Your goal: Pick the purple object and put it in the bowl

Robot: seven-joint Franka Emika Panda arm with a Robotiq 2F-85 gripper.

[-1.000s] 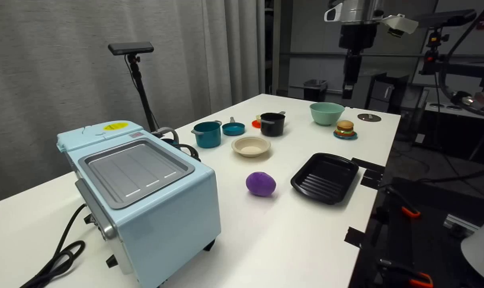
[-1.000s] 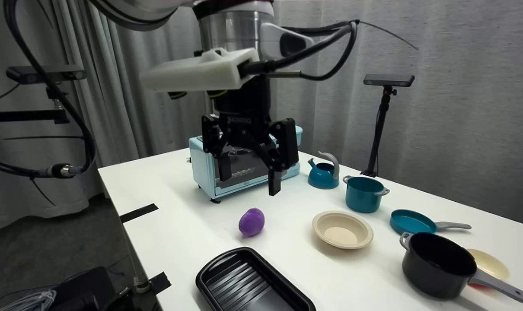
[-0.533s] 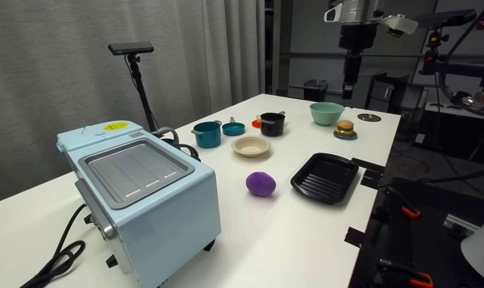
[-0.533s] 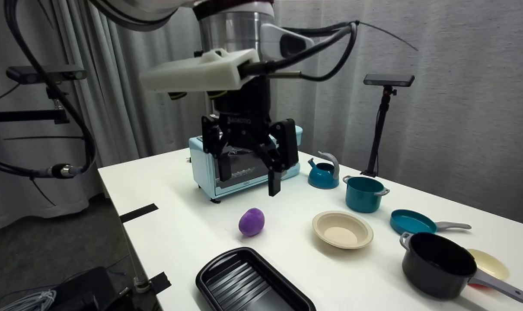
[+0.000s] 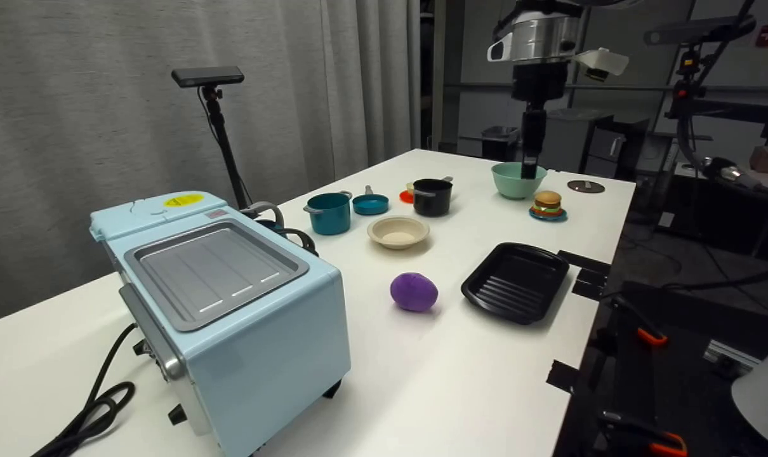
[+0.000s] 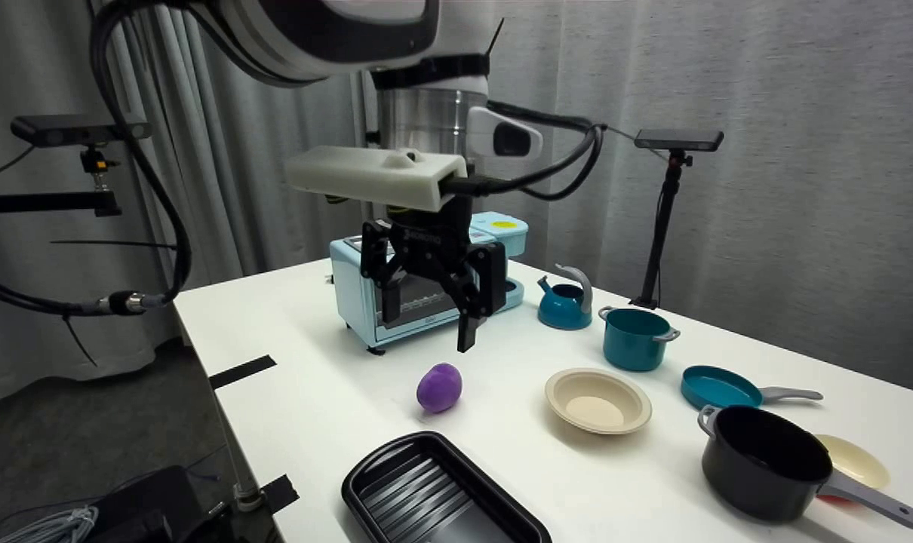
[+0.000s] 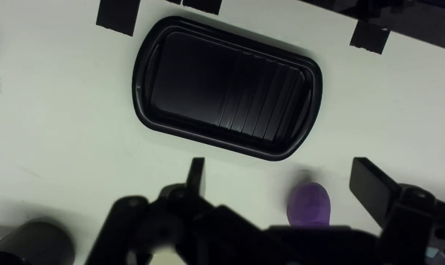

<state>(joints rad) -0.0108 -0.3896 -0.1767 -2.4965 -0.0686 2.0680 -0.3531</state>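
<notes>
Gripper (image 6: 428,329) raised above surface (image 6: 313,422), fingers (image 6: 467,332) spread well apart. Purple object (image 6: 439,388) lying on surface, inward from edge marked with black tape (image 6: 241,372), apart from bowl (image 6: 596,411). In wrist view, purple object partly hidden by gripper. Bowl upright, farther toward opposite edge. Black tray (image 5: 516,279) just inside taped edge, near purple object. In an exterior view, green bowl (image 5: 506,181) near far edge; toy burger (image 5: 547,202) on blue plate (image 5: 549,219) toward far corner of taped edge.
</notes>
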